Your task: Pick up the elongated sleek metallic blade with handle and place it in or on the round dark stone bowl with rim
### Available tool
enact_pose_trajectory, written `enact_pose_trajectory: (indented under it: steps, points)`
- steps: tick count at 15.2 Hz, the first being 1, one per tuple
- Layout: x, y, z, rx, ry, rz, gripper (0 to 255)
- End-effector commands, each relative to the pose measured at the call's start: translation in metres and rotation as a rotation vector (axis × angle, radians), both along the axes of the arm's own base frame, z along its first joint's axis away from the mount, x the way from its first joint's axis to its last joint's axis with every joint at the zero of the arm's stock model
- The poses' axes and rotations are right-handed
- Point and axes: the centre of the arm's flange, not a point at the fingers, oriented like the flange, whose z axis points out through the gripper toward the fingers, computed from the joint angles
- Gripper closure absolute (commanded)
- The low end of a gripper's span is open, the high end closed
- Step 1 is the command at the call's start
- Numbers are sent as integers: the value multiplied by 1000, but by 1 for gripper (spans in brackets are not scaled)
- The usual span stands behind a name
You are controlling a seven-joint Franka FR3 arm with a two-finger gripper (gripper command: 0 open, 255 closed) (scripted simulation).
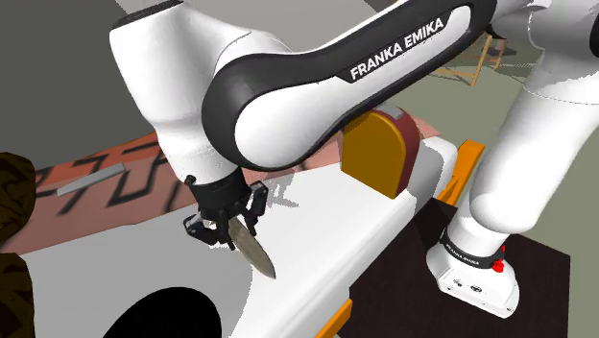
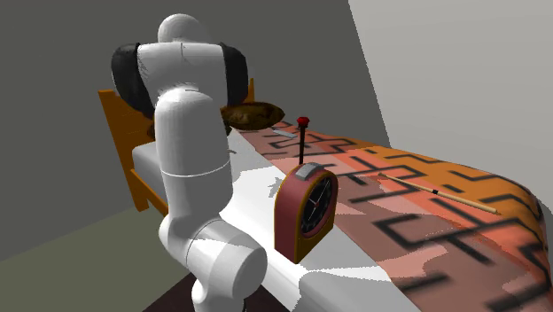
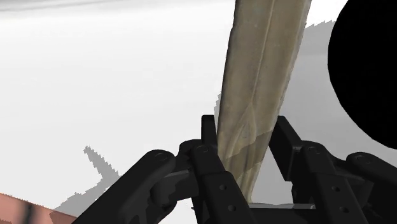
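My black gripper [image 1: 230,223] is shut on a long, dull tan-grey knife [image 1: 253,248]. The blade slants down from the fingers toward the white bed surface [image 1: 317,230]. In the wrist view the knife [image 3: 264,76] runs out from between the two fingers [image 3: 208,137], which clasp its narrow end. The dark brown, rough-textured pillows lie at the shoulder view's left edge, well left of the gripper. In the second exterior view the pillows show behind the arm.
The round pure black bowl [image 1: 168,312] lies on the white surface just below the gripper, beside the blade [image 3: 369,70]. An orange-and-red arched clock [image 2: 306,213] stands near the stand. On the patterned orange blanket [image 2: 425,222] lie a thin stick [image 2: 434,191] and a grey bar [image 1: 91,181].
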Motion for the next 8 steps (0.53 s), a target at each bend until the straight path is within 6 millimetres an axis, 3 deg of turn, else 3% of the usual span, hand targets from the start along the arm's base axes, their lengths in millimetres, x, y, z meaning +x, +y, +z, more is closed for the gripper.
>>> enact_pose_trajectory:
  steps: [1, 8]
  points:
    - [-2, 23, 0, -1, -2, -5, 255]
    - [-1, 115, 3, -1, -2, -5, 255]
